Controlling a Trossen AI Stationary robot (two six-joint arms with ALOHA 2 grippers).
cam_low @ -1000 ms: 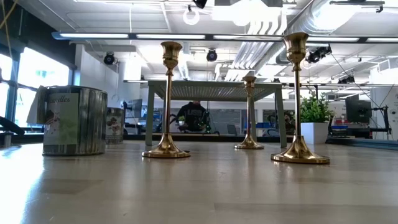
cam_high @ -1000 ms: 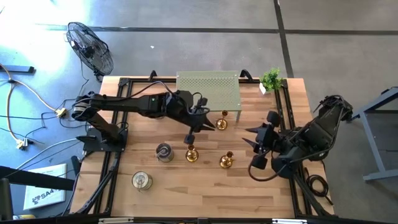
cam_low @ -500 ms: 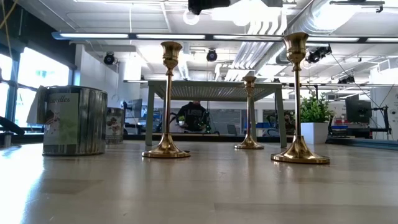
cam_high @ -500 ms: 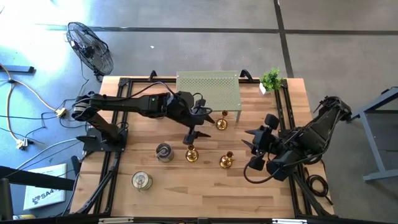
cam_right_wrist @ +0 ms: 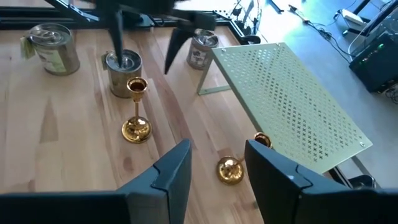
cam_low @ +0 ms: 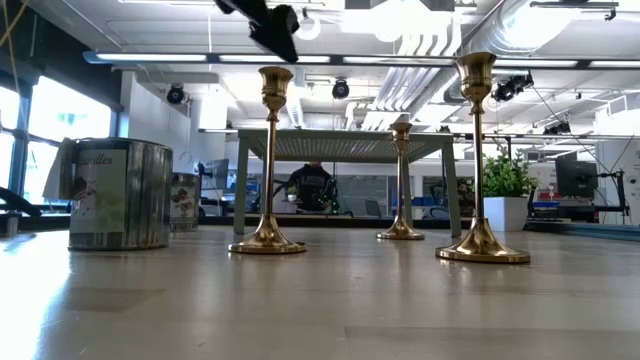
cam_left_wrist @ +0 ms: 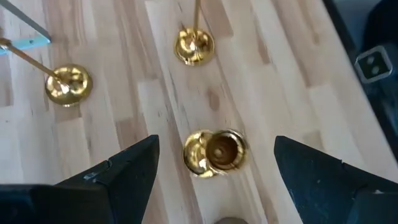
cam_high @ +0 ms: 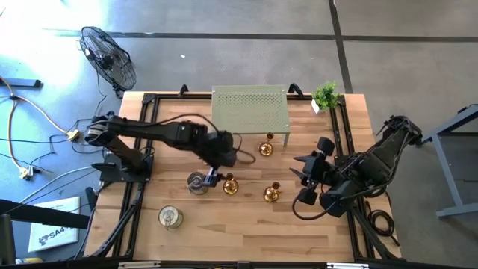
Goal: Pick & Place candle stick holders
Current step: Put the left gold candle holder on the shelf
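The left end effector [cam_high: 212, 178] has swung over the gold holder [cam_high: 230, 184], fingers apart, holding nothing.

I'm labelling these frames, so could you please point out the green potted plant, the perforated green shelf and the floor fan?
green potted plant [cam_high: 326, 95], high view, on its leaves.
perforated green shelf [cam_high: 250, 108], high view, middle of its top.
floor fan [cam_high: 108, 57], high view, on its wire guard.
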